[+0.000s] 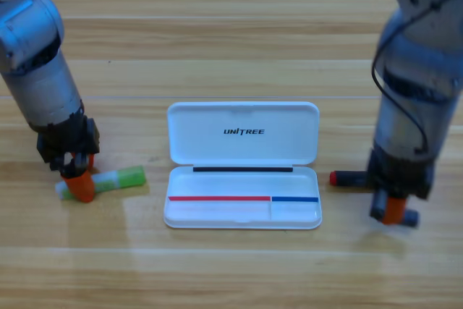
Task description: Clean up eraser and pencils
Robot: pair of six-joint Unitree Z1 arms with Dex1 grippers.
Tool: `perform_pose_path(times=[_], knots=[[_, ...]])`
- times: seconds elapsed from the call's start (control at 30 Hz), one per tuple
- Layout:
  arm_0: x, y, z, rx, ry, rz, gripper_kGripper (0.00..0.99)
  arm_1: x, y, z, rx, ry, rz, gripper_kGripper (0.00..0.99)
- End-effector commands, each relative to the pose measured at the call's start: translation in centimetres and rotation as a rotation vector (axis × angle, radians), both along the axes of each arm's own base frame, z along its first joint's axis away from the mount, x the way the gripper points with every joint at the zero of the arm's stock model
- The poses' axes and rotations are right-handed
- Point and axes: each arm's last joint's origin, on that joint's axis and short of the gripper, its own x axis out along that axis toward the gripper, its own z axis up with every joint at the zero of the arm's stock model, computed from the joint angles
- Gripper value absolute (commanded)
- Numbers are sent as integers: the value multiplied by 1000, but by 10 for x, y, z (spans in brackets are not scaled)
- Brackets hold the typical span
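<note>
The pale green and white pencil (pixel 119 178) lies flat on the table, left of the open white case (pixel 242 215). My left gripper (pixel 78 184) points down onto the pencil's left end, its orange jaws covering that end. Only the left part of the black pencil with red ends (pixel 350 177) shows, right of the case; the right arm hides the other part. My right gripper (pixel 393 210) points down just in front of that pencil. A small dark bluish block, probably the eraser (pixel 410 218), pokes out at its right side. It is gripped.
The case's lid (pixel 242 132) lies open, folded back away from the tray. Both grey arms stand tall at the table's left and right sides. Bare wooden table (pixel 231 273) runs along the front.
</note>
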Motion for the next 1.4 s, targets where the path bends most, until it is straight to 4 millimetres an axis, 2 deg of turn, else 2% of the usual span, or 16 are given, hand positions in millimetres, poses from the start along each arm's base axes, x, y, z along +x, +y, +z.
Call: perform_pose_path(times=[0.03, 0.17, 0.2, 0.4, 0.57, 0.77, 0.87, 1.4], knots=[[-3, -4, -28, 36, 62, -25, 434, -23, 38, 45, 97, -62, 232, 0], [-6, -8, -24, 38, 47, -40, 58, -16, 68, 40, 126, -76, 317, 0], [-7, -10, -21, 41, 36, -38, 0, -14, 75, 36, 127, -77, 329, 0], [-21, -20, -5, 56, -15, -46, 0, -7, 99, 19, 132, -68, 368, 0], [-38, -29, 31, 50, -56, -56, 0, -2, 105, 6, 109, -59, 375, 0], [-52, -24, 78, 34, -95, -50, 0, -2, 105, -9, 83, -29, 373, 0], [-56, -21, 92, 29, -106, -50, 0, -3, 104, -12, 75, -22, 372, 0], [-57, -22, 93, 27, -97, -51, 0, -3, 100, -20, 52, -4, 365, 0]])
